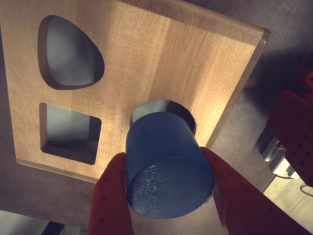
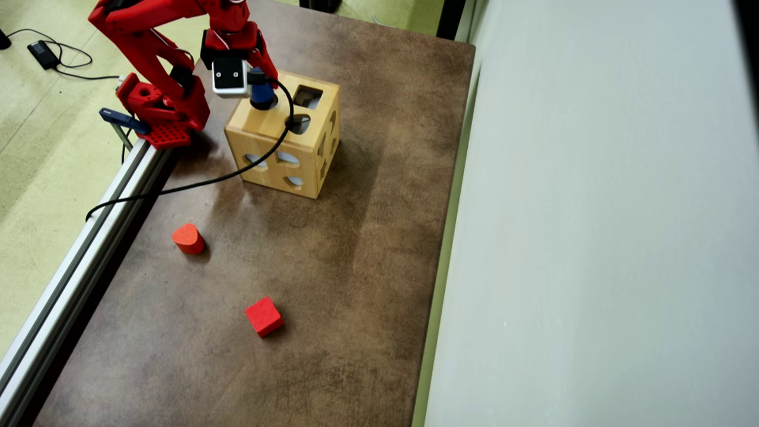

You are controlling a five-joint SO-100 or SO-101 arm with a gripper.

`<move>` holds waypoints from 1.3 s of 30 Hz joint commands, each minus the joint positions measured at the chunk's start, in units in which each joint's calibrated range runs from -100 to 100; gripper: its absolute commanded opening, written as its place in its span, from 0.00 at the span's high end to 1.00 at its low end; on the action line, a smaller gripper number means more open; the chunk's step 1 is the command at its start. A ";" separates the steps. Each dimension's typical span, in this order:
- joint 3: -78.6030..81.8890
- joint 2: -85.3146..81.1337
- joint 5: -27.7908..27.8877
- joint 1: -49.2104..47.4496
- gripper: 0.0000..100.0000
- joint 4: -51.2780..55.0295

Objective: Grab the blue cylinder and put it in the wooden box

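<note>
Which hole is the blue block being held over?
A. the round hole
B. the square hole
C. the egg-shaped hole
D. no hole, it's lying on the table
A: in the wrist view the gripper holds the blue cylinder right over the round hole in the wooden box.

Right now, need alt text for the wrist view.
Red gripper holds the blue cylinder end-on at the round hole in the wooden box top. Rounded and square cut-outs sit to its left.

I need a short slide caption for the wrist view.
Gripper holds blue cylinder at the wooden box's round hole.
</note>
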 commanded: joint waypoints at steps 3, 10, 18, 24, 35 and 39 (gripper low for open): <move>-0.11 -1.04 0.29 -0.63 0.94 -0.31; 0.97 -1.04 0.29 -0.63 0.93 -0.31; 0.97 1.00 0.24 -0.33 0.90 -0.31; 0.97 2.36 0.10 -0.40 0.90 -0.31; 0.97 2.44 -0.15 -0.33 0.90 -0.31; 0.88 2.44 -0.15 -0.03 0.90 -0.31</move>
